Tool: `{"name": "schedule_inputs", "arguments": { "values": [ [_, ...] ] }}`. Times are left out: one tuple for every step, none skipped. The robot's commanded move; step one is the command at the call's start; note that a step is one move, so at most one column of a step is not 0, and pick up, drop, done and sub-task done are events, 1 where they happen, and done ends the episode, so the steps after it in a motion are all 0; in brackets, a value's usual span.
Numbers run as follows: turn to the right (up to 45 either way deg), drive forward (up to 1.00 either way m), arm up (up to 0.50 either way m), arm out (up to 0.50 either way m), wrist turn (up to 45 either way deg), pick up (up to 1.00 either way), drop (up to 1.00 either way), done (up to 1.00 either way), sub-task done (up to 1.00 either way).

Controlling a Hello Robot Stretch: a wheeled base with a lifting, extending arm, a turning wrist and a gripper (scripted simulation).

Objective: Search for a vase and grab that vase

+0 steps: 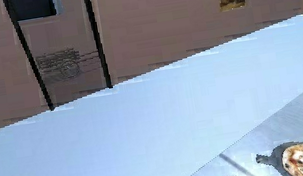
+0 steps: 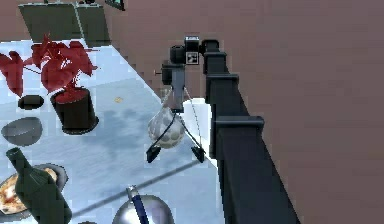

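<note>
Clear glass vase, round-bellied with a narrow neck, right at the claw, between its two thin fingers, close to the edge of the pale desk. Cannot tell whether held or merely standing there, nor how wide the claw stands. Left of the claw, apart from it: red-leaved plant in a dark pot, then a grey bowl. Below and left of the claw: dark green bottle and a round metal thing. Just right of the claw: the dark arm.
</note>
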Motion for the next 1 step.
{"name": "schedule_inputs", "arguments": {
  "values": [
    [0.0,0.00,0.00,0.00,45.0,0.00,0.00,0.00,0.00]
  ]
}}
